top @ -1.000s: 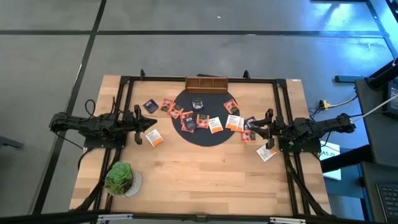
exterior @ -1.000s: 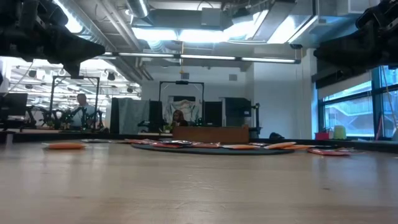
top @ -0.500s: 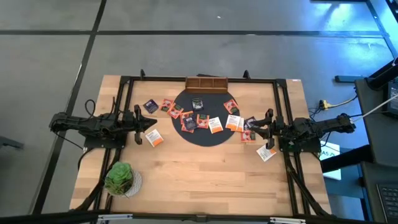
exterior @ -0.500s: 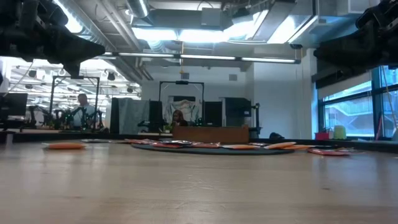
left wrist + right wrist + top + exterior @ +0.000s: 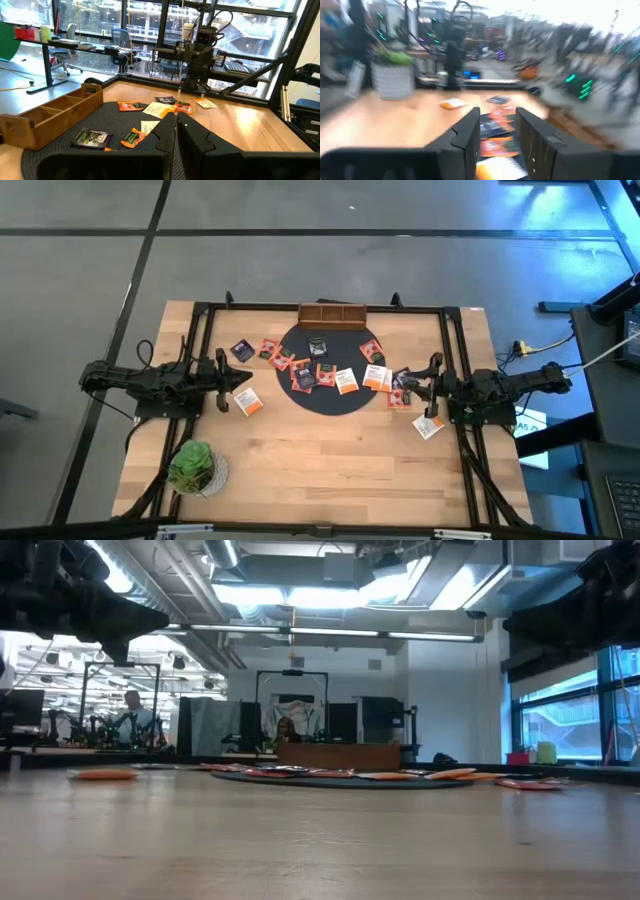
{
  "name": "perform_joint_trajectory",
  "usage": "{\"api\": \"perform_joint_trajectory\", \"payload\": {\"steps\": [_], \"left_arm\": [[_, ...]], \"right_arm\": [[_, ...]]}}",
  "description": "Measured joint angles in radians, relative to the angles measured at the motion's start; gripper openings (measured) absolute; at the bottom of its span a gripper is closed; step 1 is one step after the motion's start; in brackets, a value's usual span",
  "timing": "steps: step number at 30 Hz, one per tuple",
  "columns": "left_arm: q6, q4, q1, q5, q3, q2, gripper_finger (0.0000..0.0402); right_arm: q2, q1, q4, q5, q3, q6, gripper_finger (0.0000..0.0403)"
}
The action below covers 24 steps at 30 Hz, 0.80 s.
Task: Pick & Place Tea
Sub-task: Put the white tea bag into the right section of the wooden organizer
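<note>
The left tool [image 5: 176,131] has its two fingers pressed together with nothing between them, and hangs above the left side of the bench [image 5: 330,455], pointing toward the middle. The right tool [image 5: 497,131] has its fingers apart with a clear gap and nothing in it; it hangs over the right side of the bench, pointing at the packets near the edge of the black round mat [image 5: 330,402]. The tea [image 5: 346,381] lies scattered as small flat packets in orange, white, red and dark colours: several rest on the mat, a few lie on the bare wood just left of it, one orange and white packet [image 5: 248,401] sits close in front of the left tool, and a small cluster lies by the mat's right edge under the right tool, with one more packet [image 5: 428,426] beside that arm. A wooden box [image 5: 333,315] with compartments stands at the mat's far edge. A green plant [image 5: 191,465] in a pot stands at the near left corner of the bench.
</note>
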Motion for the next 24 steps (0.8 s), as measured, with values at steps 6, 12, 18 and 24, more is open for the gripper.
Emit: {"api": "perform_joint_trajectory", "payload": {"steps": [6,12,18,24], "left_arm": [[0.0,0.0,0.0,0.0,0.0,0.0,0.0015],[0.0,0.0,0.0,0.0,0.0,0.0,0.0015],[0.0,0.0,0.0,0.0,0.0,0.0,0.0015],[0.0,0.0,0.0,0.0,0.0,0.0,0.0015]], "right_arm": [[0.0,0.0,0.0,0.003,0.0,-0.138,0.0126],[0.0,0.0,0.012,-0.017,0.0,0.007,0.0126],[0.0,-0.004,0.048,-0.02,0.0,0.41,0.0126],[0.001,-0.005,0.172,0.136,0.0,0.561,0.0131]]}}
